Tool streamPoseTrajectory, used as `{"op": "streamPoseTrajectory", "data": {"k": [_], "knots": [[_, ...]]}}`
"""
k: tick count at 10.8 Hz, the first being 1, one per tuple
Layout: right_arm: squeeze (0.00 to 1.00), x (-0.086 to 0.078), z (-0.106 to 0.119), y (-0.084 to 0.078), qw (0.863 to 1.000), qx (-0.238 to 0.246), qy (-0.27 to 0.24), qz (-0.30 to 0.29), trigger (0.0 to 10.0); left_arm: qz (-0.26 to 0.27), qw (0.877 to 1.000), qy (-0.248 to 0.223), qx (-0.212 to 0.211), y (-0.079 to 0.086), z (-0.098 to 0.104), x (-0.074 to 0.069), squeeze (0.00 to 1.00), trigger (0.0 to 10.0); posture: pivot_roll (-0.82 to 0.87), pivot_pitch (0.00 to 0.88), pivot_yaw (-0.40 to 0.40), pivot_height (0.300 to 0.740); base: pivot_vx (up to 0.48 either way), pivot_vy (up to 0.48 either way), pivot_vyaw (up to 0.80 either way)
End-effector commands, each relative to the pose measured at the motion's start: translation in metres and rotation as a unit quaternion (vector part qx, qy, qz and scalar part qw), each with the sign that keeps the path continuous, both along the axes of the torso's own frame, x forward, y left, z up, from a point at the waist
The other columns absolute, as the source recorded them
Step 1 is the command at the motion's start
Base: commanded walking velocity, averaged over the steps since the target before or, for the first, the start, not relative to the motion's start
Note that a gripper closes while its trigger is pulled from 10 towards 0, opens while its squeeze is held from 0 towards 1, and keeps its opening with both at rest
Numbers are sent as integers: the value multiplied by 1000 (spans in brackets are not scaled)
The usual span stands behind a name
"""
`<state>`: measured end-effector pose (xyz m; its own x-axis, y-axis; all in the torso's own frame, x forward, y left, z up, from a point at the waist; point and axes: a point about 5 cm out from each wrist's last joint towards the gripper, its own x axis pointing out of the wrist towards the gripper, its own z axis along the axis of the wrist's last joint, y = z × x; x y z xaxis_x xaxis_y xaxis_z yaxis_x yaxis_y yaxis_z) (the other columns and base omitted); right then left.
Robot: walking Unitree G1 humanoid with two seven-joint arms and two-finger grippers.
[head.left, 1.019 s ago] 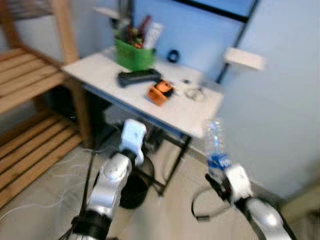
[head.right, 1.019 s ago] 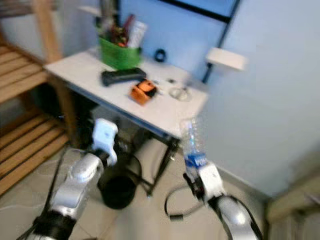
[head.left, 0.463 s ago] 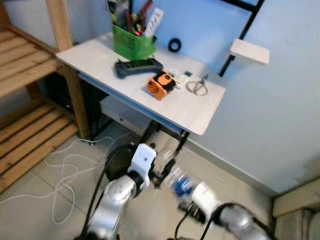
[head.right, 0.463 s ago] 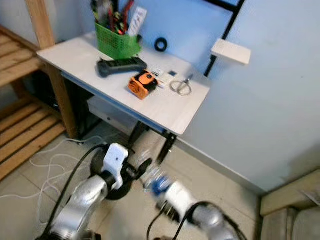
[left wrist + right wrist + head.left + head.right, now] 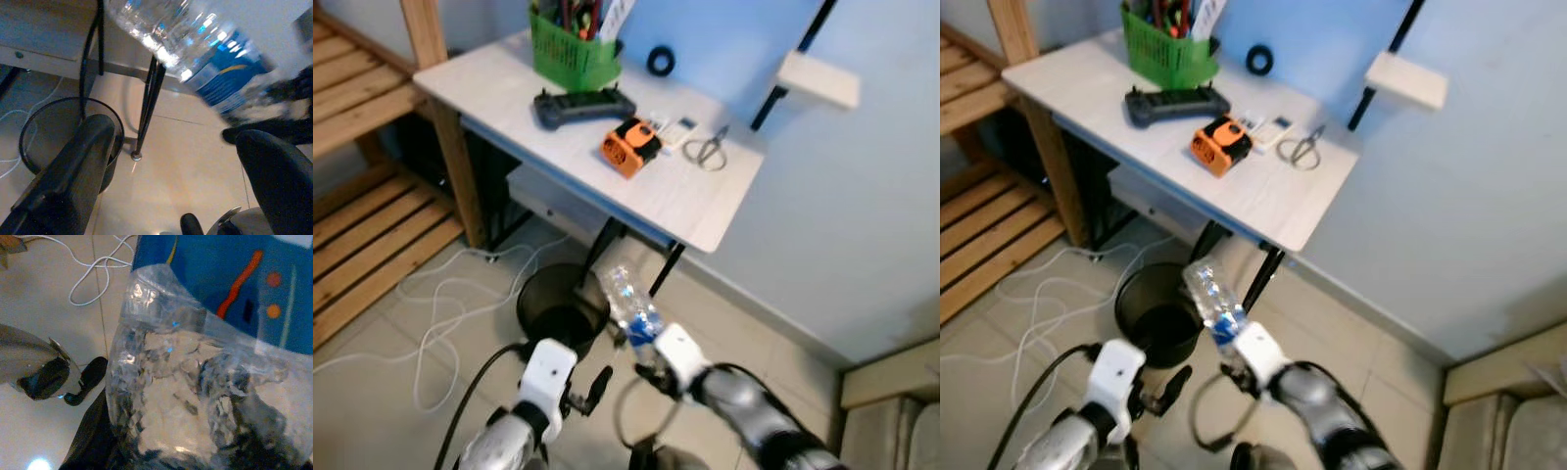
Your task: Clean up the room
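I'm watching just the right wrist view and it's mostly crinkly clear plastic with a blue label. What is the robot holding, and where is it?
Observer: The right gripper holds a clear plastic water bottle with a blue label, tilted toward a round black wire-mesh wastebasket on the tiled floor.
Operator: Is the bottle over the basket?
Observer: It is beside the rim, under the edge of a white table.
Operator: Anything on that table?
Observer: A green basket of pens, a black controller, an orange tape measure and scissors.
Operator: And the other arm?
Observer: The left gripper hangs open just below the wastebasket.
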<state>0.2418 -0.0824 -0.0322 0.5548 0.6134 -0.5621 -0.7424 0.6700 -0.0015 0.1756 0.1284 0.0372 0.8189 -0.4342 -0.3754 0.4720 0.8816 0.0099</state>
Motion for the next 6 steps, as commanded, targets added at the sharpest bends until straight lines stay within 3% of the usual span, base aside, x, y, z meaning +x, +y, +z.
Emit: {"op": "streamPoseTrajectory", "data": {"k": [1,2,3,5,6], "knots": [[0,1,-2,-4,1000,-9,1,-17,10000,-6,1000,-3,-3,-5,8,-2,0,10000,195,201,-185,740,0,0,0],[0,5,1,1,999,-13,-10,-29,10000,-19,1000,17,-5,-1,11,-15,0,10000,208,203,-179,740,0,0,0],[0,7,2,6,999,-13,-12,-34,10000,-31,998,55,8,11,9,-37,0,10000,219,211,-174,740,0,0,0],[0,10,3,7,999,-18,-18,-42,10000,4,995,94,29,34,13,-53,0,10000,232,216,-178,740,0,0,0],[0,13,4,6,999,-21,-21,-46,10000,17,994,104,21,40,23,-61,0,10000,243,222,-181,740,0,0,0]]}}
